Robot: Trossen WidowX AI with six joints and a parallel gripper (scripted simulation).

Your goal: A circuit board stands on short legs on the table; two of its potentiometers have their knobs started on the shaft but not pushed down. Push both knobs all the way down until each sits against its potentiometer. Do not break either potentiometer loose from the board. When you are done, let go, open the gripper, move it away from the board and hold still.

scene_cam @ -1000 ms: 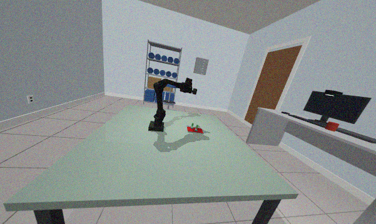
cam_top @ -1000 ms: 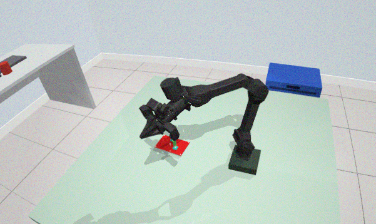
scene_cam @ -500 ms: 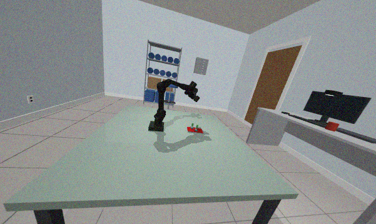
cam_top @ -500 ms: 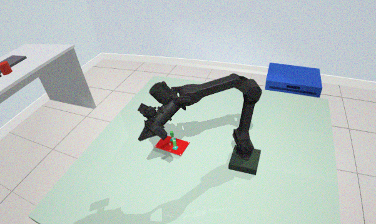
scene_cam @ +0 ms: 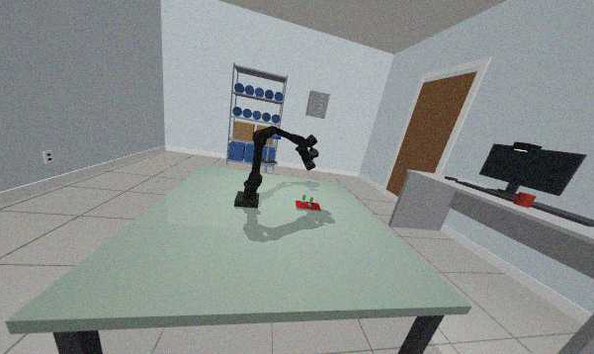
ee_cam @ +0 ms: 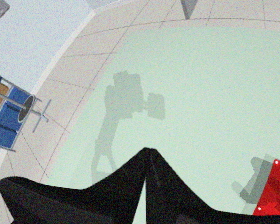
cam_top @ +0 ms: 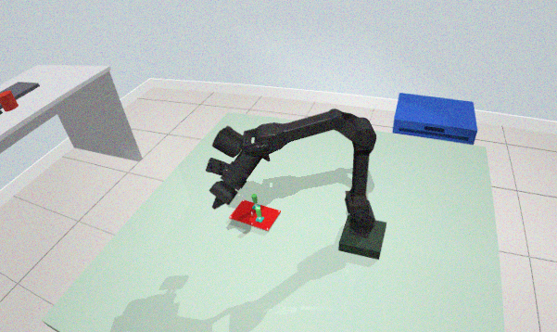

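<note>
The red circuit board (cam_top: 270,219) (scene_cam: 300,205) (ee_cam: 278,187) stands on the table, with only part of it showing at the lower right of the wrist view. Two green knobs stand upright on it: one knob (cam_top: 254,198) (scene_cam: 304,198) and another knob (cam_top: 259,212) (scene_cam: 311,200). A teal potentiometer (cam_top: 259,219) shows under the second knob. How far each knob stands off its potentiometer is too small to tell. My gripper (cam_top: 216,207) (scene_cam: 311,169) (ee_cam: 148,153) is shut and empty, its tips together. It hangs in the air above and beside the board, touching nothing.
The green table (cam_top: 424,287) (scene_cam: 229,277) bears the arm's base (cam_top: 362,246) (scene_cam: 246,200), to one side of the board. The arm's shadows fall across the table. A blue box (cam_top: 435,113) lies beyond the table edge. A desk with a red cup (cam_top: 7,100) (scene_cam: 524,199) stands off to the side.
</note>
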